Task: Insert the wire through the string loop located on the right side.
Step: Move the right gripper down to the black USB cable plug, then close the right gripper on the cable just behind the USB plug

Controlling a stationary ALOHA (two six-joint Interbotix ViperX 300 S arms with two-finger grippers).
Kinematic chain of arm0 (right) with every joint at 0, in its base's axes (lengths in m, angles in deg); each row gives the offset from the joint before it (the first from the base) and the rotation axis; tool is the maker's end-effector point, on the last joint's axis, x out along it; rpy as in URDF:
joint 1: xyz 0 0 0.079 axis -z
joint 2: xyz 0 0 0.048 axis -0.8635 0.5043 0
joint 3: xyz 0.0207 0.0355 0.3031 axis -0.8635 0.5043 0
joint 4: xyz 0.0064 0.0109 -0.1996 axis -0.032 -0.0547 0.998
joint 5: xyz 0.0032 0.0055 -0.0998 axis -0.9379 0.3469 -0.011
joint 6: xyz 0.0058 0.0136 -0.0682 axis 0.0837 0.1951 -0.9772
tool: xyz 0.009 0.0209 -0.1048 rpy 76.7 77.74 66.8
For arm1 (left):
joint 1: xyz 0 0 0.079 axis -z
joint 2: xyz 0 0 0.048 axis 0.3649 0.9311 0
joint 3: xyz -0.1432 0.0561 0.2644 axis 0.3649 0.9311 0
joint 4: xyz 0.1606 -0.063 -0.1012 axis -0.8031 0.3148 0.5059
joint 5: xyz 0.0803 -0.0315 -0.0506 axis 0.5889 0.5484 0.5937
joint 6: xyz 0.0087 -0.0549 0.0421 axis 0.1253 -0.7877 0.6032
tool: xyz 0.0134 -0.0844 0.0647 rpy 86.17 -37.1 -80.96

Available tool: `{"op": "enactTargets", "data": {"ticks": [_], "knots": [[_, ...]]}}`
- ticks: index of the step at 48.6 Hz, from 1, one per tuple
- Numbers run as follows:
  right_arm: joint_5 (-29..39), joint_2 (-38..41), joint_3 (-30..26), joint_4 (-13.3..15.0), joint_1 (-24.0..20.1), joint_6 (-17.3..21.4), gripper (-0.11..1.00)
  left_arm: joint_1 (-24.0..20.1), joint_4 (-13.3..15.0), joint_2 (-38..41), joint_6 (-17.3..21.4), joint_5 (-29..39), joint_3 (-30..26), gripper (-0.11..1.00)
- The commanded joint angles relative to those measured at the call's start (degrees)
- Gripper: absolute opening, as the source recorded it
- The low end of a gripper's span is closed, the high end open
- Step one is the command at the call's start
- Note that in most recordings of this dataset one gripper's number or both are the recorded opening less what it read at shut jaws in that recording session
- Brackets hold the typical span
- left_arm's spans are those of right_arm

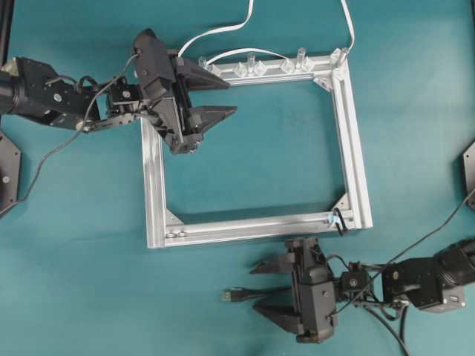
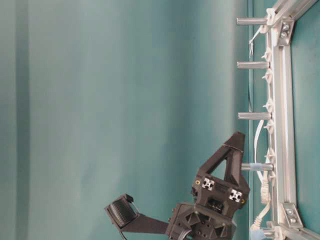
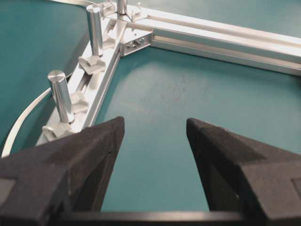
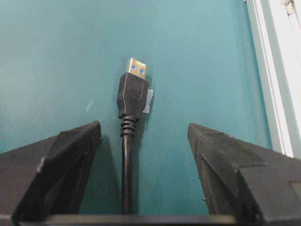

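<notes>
Two grippers: both stand with fingers spread wide and nothing between the pads, so no grasp is made yet.
Landmark: the square silver aluminium frame (image 1: 252,141) lies flat on the teal counter (image 1: 89,282); every place below is told from it.
Wire: the long thin black flexible cable (image 4: 126,165) lies on the counter just outside the frame's lower rail, ending in a black plug with a gold metal tip (image 4: 134,92) that points away from the right gripper.
Right gripper (image 1: 267,291): it sits below the frame's lower rail with its spread fingers (image 4: 61,165) straddling the cable just behind the plug, the cable running down the middle of the gap; judged, this lines it up to pinch the cable close to the plug, where the stiff end can be steered.
String loop: the tiny thin black cord ring (image 1: 339,222) hangs at the frame's lower right corner beside a small bluish mark, near the plug but apart from it.
Left gripper (image 1: 226,96): it hovers over the frame's upper left corner, looking along the rail of upright metal pegs (image 3: 60,94), well apart from the loop; judged, it waits clear of the work.
Step in hand: approach to the grasp; threading not yet begun.
</notes>
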Motion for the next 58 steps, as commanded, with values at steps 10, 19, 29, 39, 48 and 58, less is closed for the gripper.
{"op": "enactTargets", "data": {"ticks": [10, 19, 29, 39, 48, 58], "knots": [[-0.18, -0.35, -0.79, -0.09, -0.26, 0.09, 0.83, 0.18, -0.18, -1.58, -0.35, -0.18, -0.44, 0.68], [-0.18, -0.18, -0.79, 0.0, -0.26, 0.09, 0.83, 0.18, -0.18, -1.58, -0.35, -0.18, -0.35, 0.68], [-0.09, -0.18, -0.7, -0.09, -0.26, 0.09, 0.83, 0.18, -0.09, -1.49, -0.35, -0.18, -0.35, 0.68], [0.44, -0.09, -0.7, 0.0, -0.26, 0.09, 0.67, 0.18, -0.18, -1.58, -0.35, -0.18, -0.35, 0.68], [2.9, 0.53, -0.88, -0.09, -0.18, 0.09, 0.18, 0.18, -0.18, -1.58, -0.35, -0.18, -0.35, 0.68], [5.27, 0.53, -0.88, -0.09, -0.09, 0.09, 0.1, 0.26, -0.09, -1.58, -0.35, -0.18, -0.35, 0.67]]}}
